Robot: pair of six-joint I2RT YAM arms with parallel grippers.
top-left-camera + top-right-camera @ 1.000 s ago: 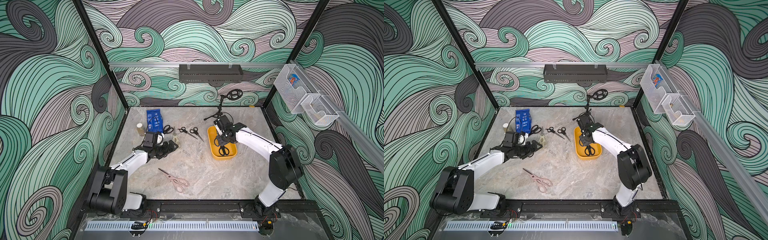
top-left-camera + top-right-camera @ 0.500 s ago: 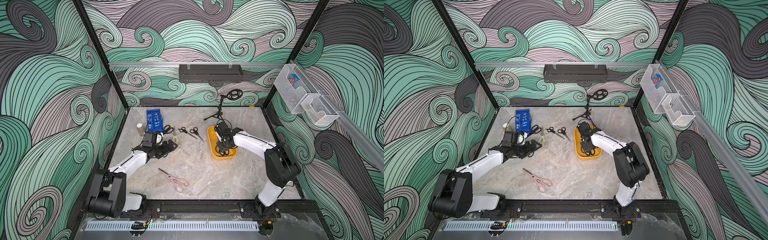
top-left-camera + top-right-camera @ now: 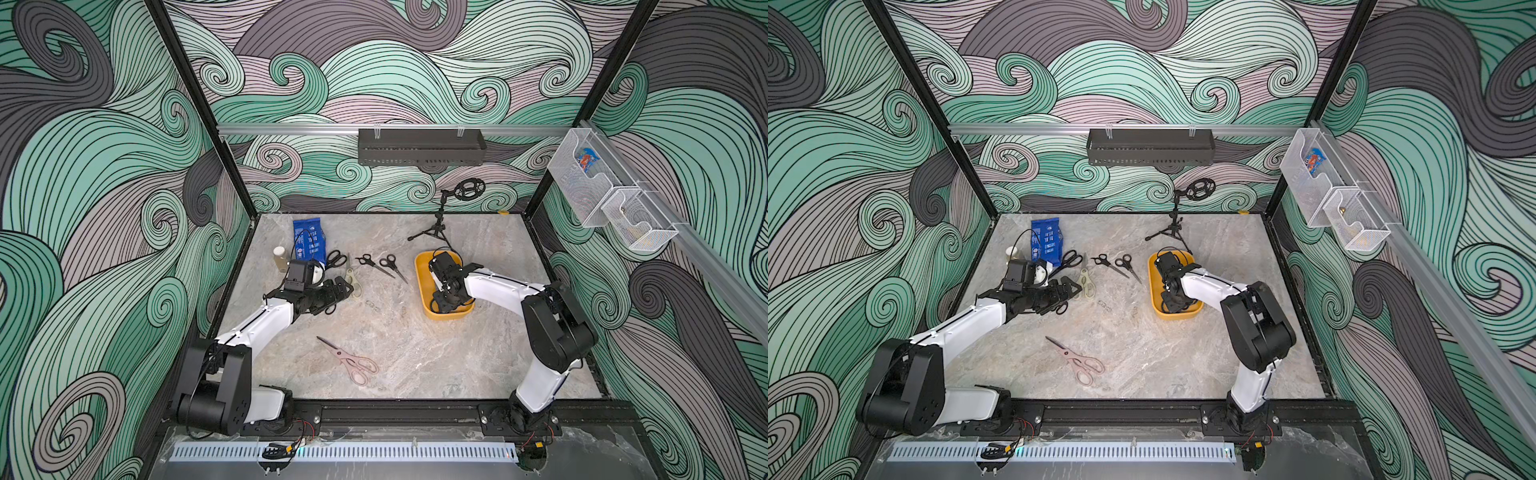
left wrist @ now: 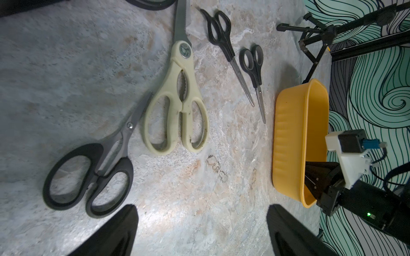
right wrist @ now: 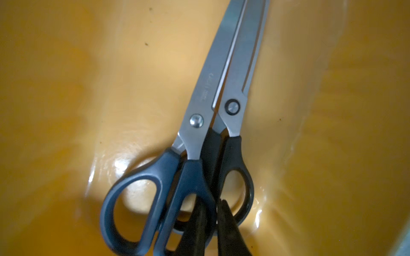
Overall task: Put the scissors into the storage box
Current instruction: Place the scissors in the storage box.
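The mustard storage box (image 3: 420, 274) stands right of centre. My right gripper (image 5: 211, 204) reaches down inside it, its fingers closed narrowly on the handle ring of the dark-blue scissors (image 5: 199, 124). That pair lies on a black-handled pair (image 5: 237, 155) on the box floor (image 5: 66, 88). My left gripper (image 4: 200, 212) hangs open and empty over bare table. Just past it lie the cream scissors (image 4: 177, 99) and a black-handled pair (image 4: 93, 168). Two small black pairs (image 3: 374, 264) (image 3: 392, 267) lie between them and the box. The pink scissors (image 3: 351, 361) lie near the front.
Another black-handled pair (image 3: 336, 258), a blue packet (image 3: 308, 243) and a small bottle (image 3: 279, 255) sit at the back left. A black tripod (image 3: 436, 224) stands behind the box. A dark tray (image 3: 419, 146) hangs on the back wall, wire baskets (image 3: 590, 183) on the right.
My right gripper has dropped lower into the box with the dark-blue scissors, and its fingers have eased apart slightly. The left arm has barely moved.
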